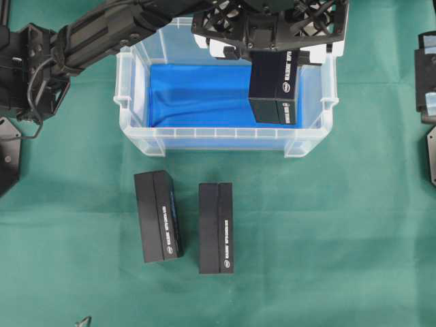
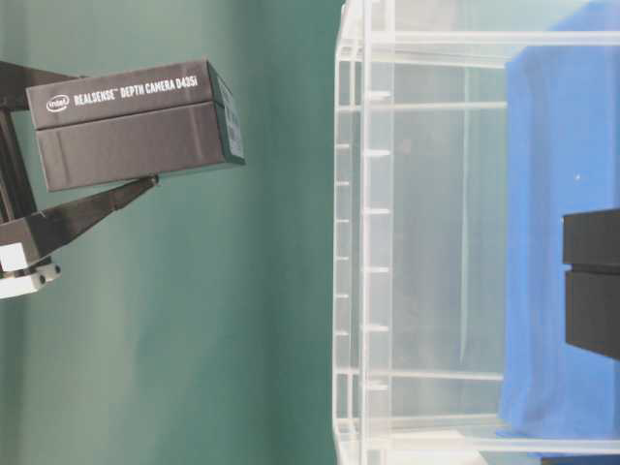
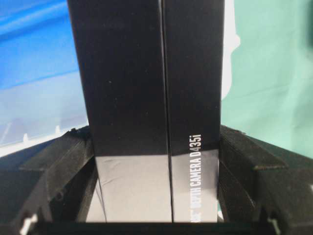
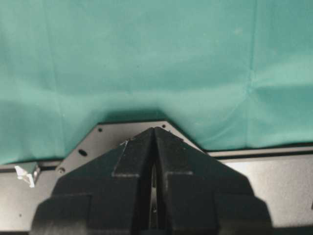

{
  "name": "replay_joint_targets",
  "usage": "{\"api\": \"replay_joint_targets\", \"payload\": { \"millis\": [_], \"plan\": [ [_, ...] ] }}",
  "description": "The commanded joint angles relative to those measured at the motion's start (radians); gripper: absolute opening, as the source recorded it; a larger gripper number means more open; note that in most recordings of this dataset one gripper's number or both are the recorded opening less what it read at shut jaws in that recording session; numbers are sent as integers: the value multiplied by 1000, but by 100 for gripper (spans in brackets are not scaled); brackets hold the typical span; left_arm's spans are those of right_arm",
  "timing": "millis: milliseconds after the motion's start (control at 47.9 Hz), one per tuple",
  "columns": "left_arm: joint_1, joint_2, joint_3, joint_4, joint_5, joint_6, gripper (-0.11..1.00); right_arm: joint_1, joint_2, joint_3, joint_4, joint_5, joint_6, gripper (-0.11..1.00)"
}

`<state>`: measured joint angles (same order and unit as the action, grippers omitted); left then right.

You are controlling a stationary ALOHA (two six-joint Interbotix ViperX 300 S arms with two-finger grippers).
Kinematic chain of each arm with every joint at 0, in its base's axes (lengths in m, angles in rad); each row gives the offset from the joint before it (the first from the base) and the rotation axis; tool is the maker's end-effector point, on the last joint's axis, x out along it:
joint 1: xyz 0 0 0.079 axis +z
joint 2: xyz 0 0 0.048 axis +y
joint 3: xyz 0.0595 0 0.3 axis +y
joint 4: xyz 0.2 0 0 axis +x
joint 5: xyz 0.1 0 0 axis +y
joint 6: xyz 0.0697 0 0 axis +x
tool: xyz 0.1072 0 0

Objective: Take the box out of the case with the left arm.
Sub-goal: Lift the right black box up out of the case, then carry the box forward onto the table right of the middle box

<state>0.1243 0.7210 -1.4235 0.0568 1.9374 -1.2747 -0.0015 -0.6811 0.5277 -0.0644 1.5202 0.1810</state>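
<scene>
1. The left gripper (image 3: 156, 196) is clamped on the box (image 1: 276, 88): in the left wrist view its two black fingers (image 3: 58, 171) press against the box's long sides, one on each side.
2. The left arm (image 1: 116, 30) comes in from about 10 o'clock in the overhead view and reaches across the back rim of the case (image 1: 136, 129).
3. In the overhead view the held box sits at about 2 o'clock of the case's blue lining (image 1: 197, 95), over the right end of the tub.
4. The table-level view, which is turned on its side, shows the box clear of the case rim, with green cloth (image 1: 340, 225) showing between them; its white lettering reads as a depth camera label.
5. Only the case's clear walls and the blue lining can be made out under the box.
6. Two more black boxes lie on the green cloth at about 6 o'clock from the case: a left one (image 1: 158, 216), slightly turned, and a right one (image 1: 216, 227); they lie near each other but apart.
7. The right gripper (image 4: 154, 142) has its fingers pressed together, tips meeting, over the green cloth and a dark metal plate (image 4: 274, 171).
</scene>
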Motion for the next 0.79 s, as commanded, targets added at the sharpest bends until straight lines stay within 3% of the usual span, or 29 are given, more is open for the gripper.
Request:
{"api": "replay_joint_targets", "payload": {
  "millis": [0, 376, 772],
  "plan": [
    [-2, -31, -12, 5, -6, -2, 62, -2, -2, -9, 0, -3, 0, 0],
    [-28, -29, -17, 3, -32, -25, 62, 0, -2, -9, -2, -3, -2, 0],
    [-166, -23, -14, 11, -40, -193, 62, 0, 0, -9, -9, -46, -5, 0]
  ]
}}
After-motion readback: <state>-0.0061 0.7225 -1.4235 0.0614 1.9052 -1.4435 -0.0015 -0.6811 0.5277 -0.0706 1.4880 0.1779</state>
